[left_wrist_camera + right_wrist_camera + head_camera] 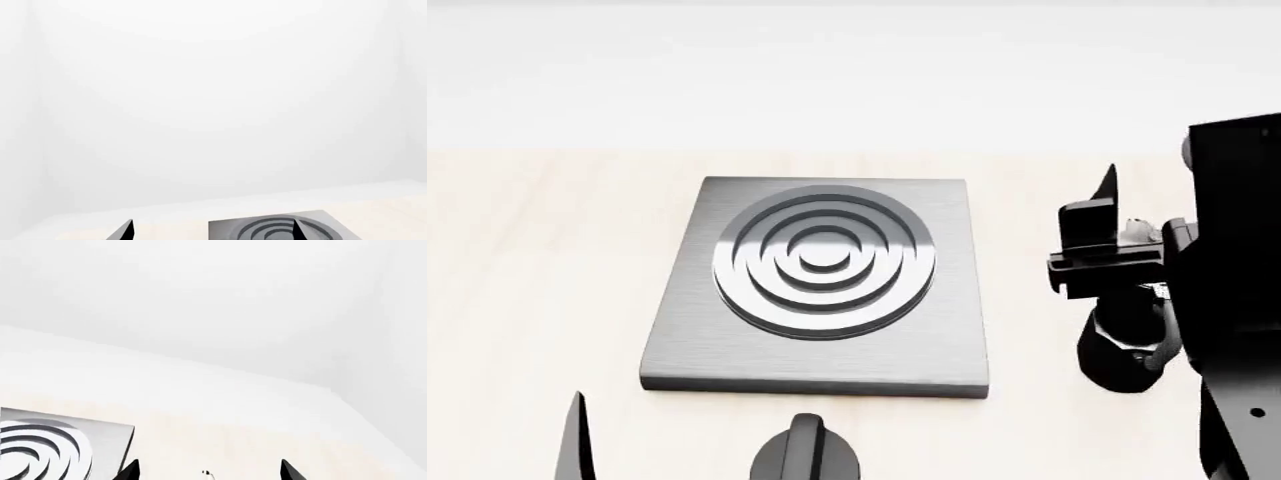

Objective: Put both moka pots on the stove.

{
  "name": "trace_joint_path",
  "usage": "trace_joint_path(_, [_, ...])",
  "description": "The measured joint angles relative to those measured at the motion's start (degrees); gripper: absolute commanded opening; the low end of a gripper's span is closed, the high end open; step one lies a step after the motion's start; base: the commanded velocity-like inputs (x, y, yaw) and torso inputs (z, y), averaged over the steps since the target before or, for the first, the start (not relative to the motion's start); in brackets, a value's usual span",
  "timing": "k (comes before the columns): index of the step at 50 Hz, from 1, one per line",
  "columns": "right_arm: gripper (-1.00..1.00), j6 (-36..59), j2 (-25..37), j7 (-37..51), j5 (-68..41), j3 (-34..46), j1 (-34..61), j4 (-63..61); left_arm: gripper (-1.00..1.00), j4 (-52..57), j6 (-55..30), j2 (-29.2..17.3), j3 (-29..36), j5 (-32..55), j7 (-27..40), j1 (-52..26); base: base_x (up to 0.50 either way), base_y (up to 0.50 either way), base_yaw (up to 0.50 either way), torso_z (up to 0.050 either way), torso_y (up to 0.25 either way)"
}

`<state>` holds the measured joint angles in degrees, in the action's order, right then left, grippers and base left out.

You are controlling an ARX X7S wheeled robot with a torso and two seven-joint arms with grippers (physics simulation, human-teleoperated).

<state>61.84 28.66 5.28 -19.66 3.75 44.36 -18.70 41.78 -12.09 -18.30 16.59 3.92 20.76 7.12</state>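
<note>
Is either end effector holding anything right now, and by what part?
Nothing looks held. The left end effector is open and empty; the right end effector is open astride a moka pot's lid knob, not clamped.

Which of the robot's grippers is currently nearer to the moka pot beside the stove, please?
Right. The right gripper sits directly over the moka pot, right of the stove. The left gripper, open, is at the stove's near left corner, well away.

No readable text, label or number — anywhere.
</note>
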Motion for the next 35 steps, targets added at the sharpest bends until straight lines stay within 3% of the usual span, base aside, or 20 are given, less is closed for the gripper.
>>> trace_joint_path(35, [1.0,1.12,3.36,-7.86,-1.72,4.1,4.65,16.9,1.0,-0.32,0.6,-0.75,0.6,0.26,0.99,-0.22,0.0,0.0,0.0,0.0,0.0])
